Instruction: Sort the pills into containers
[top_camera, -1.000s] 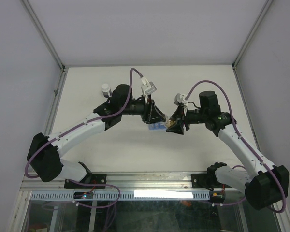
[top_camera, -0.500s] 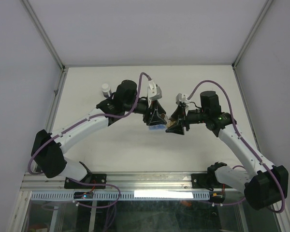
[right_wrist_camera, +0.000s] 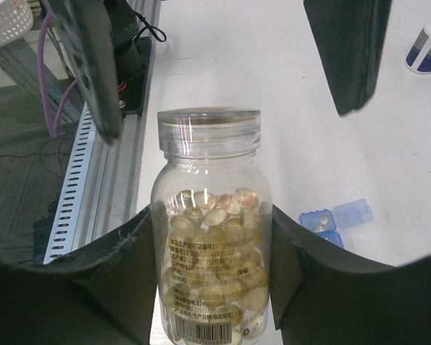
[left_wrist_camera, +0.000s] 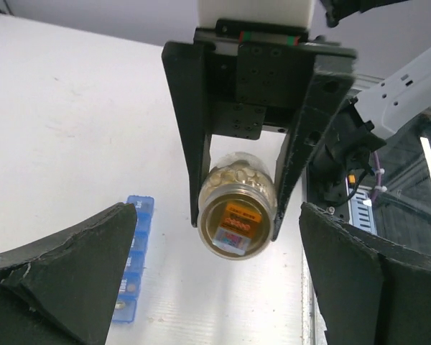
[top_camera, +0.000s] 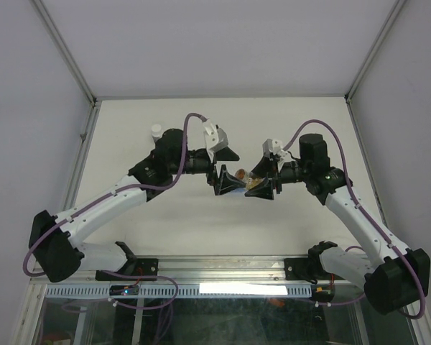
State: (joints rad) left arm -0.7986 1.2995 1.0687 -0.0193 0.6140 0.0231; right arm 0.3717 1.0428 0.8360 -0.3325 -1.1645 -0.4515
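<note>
- Right gripper [top_camera: 260,188]: jaws part-closed, clamping the clear bottle [right_wrist_camera: 210,244] by its sides, its lid [right_wrist_camera: 210,123] aimed at the other arm.
- Left gripper [top_camera: 225,172]: jaws wide apart, empty, facing that lid, likely to unscrew it.
- Containers [left_wrist_camera: 133,255]: on the table [left_wrist_camera: 72,108] below the jaws.
- Pills [right_wrist_camera: 214,215]: inside the bottle, between the right jaws.

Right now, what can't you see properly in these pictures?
- organiser: in the top view it is hidden under the left tool. In the left wrist view its near end is behind that tool's finger.
- vial: cut off by the right edge of the right wrist view.
- bottle: base cut off by the bottom edge of the right wrist view, and the label print is too small to read.
- pills: too crowded to count.
</note>
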